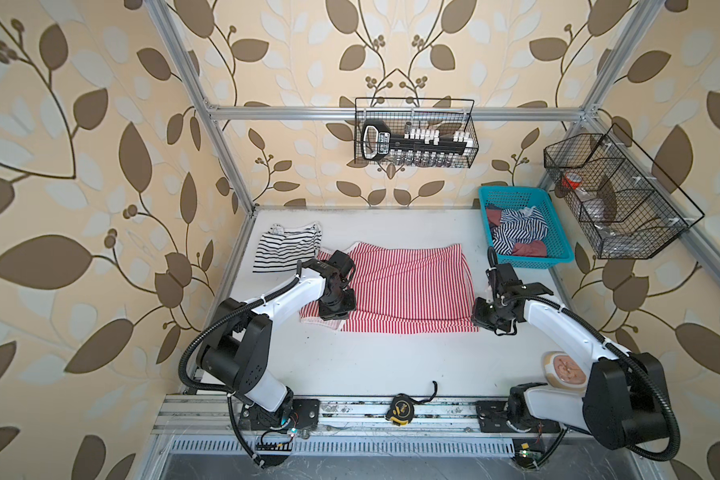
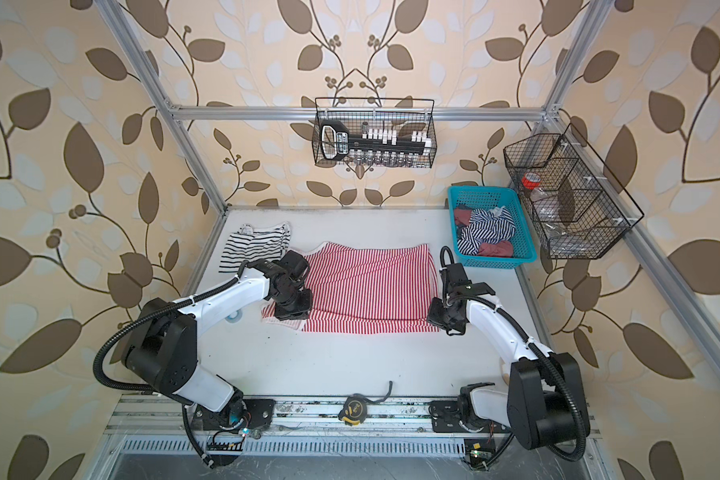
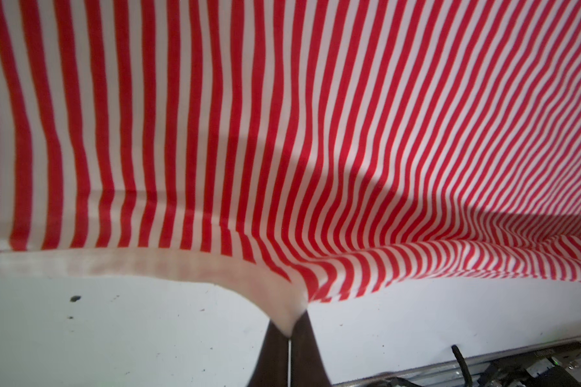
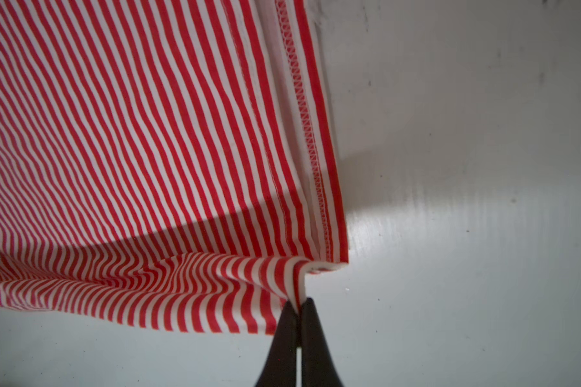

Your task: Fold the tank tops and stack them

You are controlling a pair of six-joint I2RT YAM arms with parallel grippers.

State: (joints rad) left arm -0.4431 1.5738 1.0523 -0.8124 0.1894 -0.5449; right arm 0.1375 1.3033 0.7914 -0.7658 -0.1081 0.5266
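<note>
Left hand (image 3: 288,330) gripping red-striped top (image 3: 282,134), near edge

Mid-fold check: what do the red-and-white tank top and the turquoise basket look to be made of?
The red-and-white tank top looks like soft matte knit, probably cotton jersey: it drapes, puckers at the pinch and shows a stitched hem. The turquoise basket looks like rigid moulded plastic mesh: uniform colour, with grid walls that hold their shape.

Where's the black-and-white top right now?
In both top views the black-and-white top lies at the far left of the table, right beside the red-striped top's far-left corner.
</note>
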